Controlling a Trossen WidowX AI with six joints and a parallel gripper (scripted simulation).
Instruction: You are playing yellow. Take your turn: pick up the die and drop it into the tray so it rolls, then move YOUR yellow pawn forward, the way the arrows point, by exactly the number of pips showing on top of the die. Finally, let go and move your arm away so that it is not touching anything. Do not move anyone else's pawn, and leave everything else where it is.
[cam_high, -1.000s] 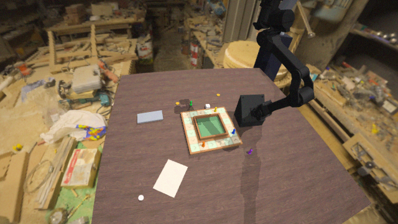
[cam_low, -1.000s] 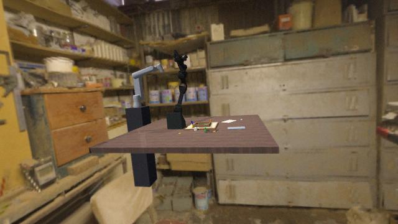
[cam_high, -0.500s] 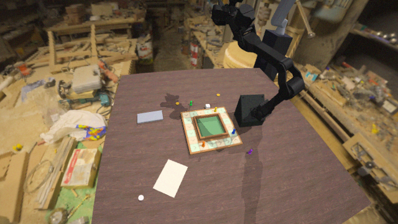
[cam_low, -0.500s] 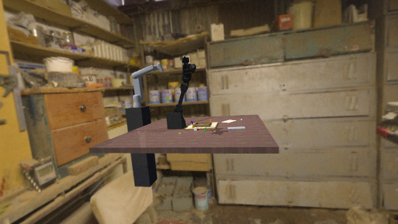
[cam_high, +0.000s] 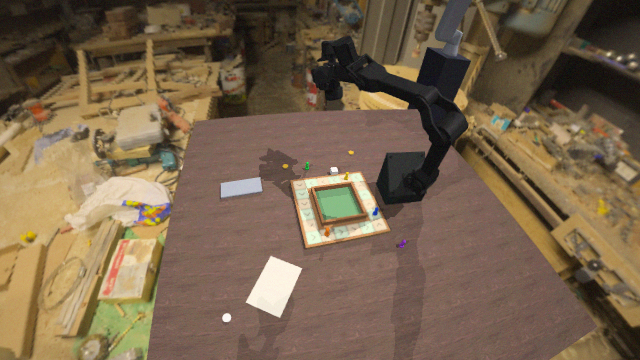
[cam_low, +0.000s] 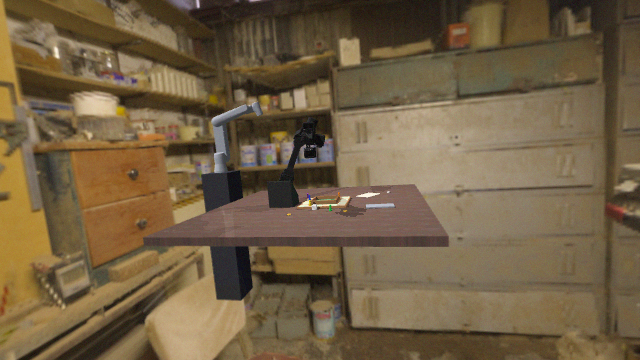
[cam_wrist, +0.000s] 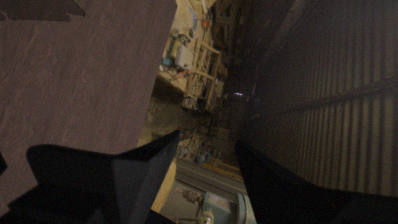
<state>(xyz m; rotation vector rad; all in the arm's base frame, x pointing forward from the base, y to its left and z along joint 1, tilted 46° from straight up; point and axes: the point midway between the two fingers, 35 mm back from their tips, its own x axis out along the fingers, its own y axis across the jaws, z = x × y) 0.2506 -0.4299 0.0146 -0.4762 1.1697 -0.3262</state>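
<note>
The white die lies on the table just beyond the far edge of the game board. The board has a green tray in its middle. My yellow pawn stands on the board's far edge, near the die. A blue pawn and an orange pawn also stand on the board. My gripper hangs high above the table's far side, well away from the die. Its fingers are apart with nothing between them.
A green pawn, a purple pawn and two small yellow discs lie on the table off the board. A blue-grey card, a white sheet and a white disc lie to the left and front. The arm's base stands right of the board.
</note>
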